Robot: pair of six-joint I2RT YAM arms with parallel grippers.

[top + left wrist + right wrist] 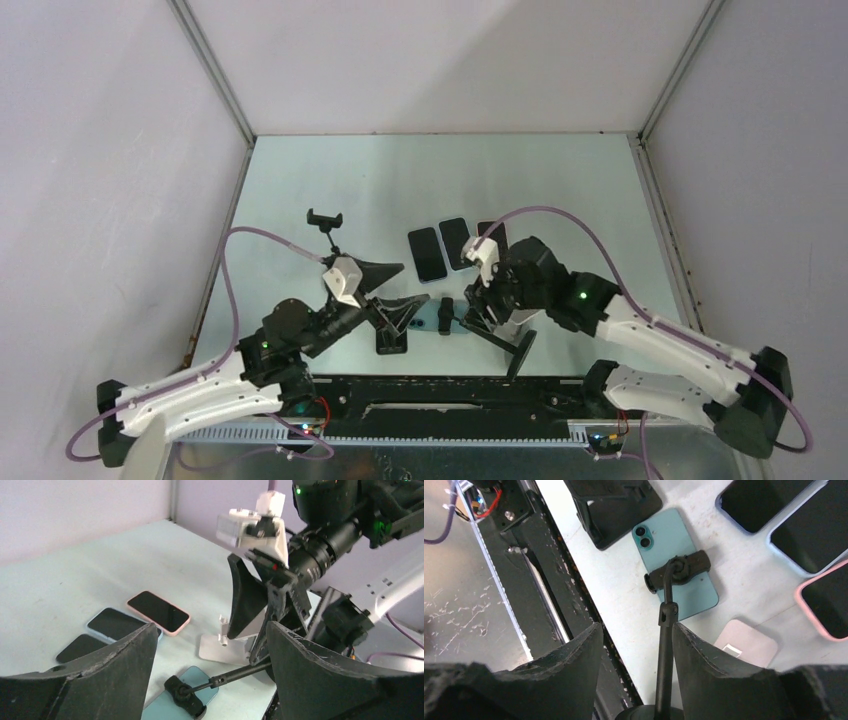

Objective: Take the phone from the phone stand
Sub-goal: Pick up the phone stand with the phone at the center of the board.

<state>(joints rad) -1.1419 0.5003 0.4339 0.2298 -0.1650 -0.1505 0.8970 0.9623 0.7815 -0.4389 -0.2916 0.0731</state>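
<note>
From above, the phone (433, 318) is lying flat on the table (560, 190) between the two arms. The stand (497, 338) is leaning tipped over, its clamp (447, 315) gripping the phone across the middle. The left gripper (400, 312) is hovering just left of the phone and the right gripper (468, 312) just right of it. Three spare phones (455, 242) are lying further back, and a second stand (325, 220) is standing upright beyond the left arm.

The left wrist camera is showing what the top view hides. The left fingers (125, 660) are spread wide with nothing between them, and a white plate (225, 647) is sitting under the right arm.

The right wrist camera is showing the phone lying back-up, lenses visible. The right fingers (579, 650) are standing apart, with the stand's rod (665, 645) running between them. I cannot tell whether either finger is touching it.
</note>
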